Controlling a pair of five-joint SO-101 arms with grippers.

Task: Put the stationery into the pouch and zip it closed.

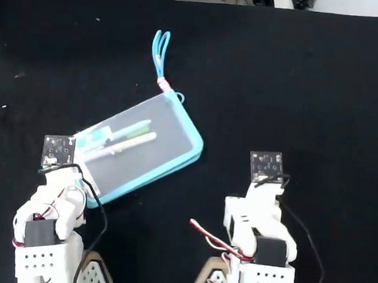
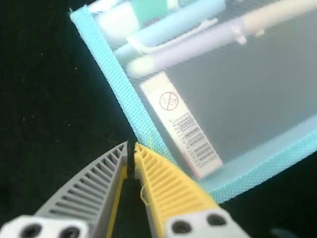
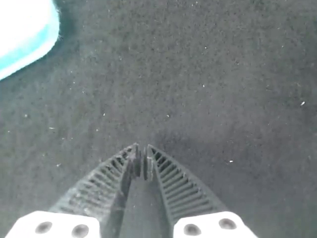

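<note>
Pouch (image 1: 149,156) count was one: a clear-fronted case with a teal border. In the high view it lay slantwise on the black worktop (image 1: 299,91), a little left of the frame's centre, its long side running from lower left to upper right. One teal strap (image 1: 160,49) trailed from its upper corner toward the top of the frame. Through the clear front three pens (image 2: 188,47) could be made out, lying side by side along the pouch's length. One teal block (image 1: 97,133) lay by their lower-left ends; what it was I could not tell. One white label (image 2: 181,124) with a barcode sat behind the clear front, near the border.

Two arms stood at the bottom of the high view, the left arm (image 1: 49,212) in the lower left and the right arm (image 1: 259,220) right of centre.

The left hand (image 2: 131,146) was at the pouch's lower-left end. Its grey and yellow fingers were closed to a thin slit, their tips right at the teal border and the yellow one lying over it. Nothing showed between them, and whether they pinched the fabric I could not tell.

The right hand (image 3: 141,148) was closed too, with nothing in it, over bare worktop. The pouch lay well apart from it, up and to the left in the high view.
</note>
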